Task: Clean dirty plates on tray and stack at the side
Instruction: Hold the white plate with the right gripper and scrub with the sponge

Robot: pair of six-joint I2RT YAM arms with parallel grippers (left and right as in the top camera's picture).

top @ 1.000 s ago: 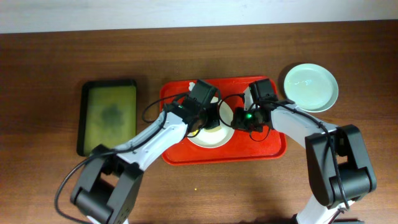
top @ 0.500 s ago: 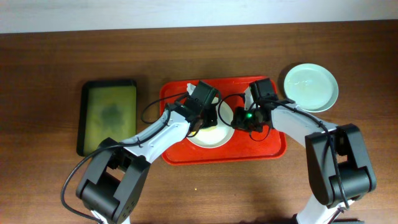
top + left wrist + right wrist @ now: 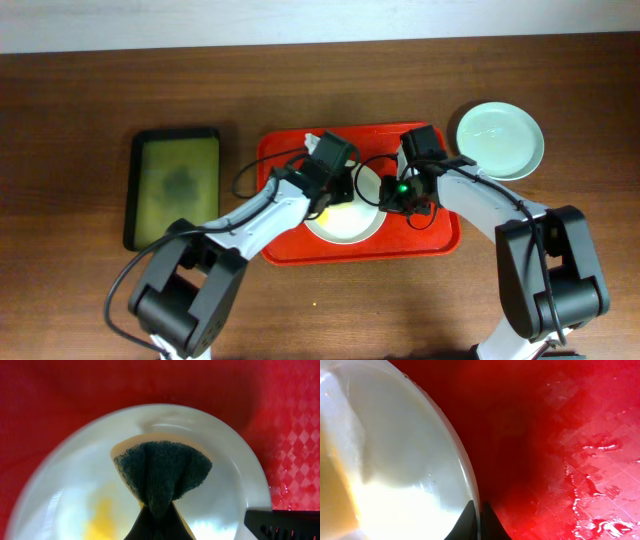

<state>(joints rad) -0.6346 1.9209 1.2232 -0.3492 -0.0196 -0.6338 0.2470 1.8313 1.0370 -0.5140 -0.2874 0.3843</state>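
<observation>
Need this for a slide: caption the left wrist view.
Green-faced scouring sponge on a yellow-smeared white plate in the red tray.

Glossy plate [image 3: 231, 485], rough fibrous sponge [image 3: 161, 467] (tray [image 3: 295, 445] wet, diamond-textured plastic).

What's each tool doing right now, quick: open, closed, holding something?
Left tool: closed, holding the sponge.
Right tool: closed, pinching the rim of the white plate.

- Overhead: bright, even, sharp; shadows soft.
- Left wrist: plate [image 3: 227, 475] blurred with white glare; tray [image 3: 60, 390] dim at the top.
- Right wrist: plate [image 3: 395, 460] overexposed; wet glints on the tray [image 3: 600, 445].
</observation>
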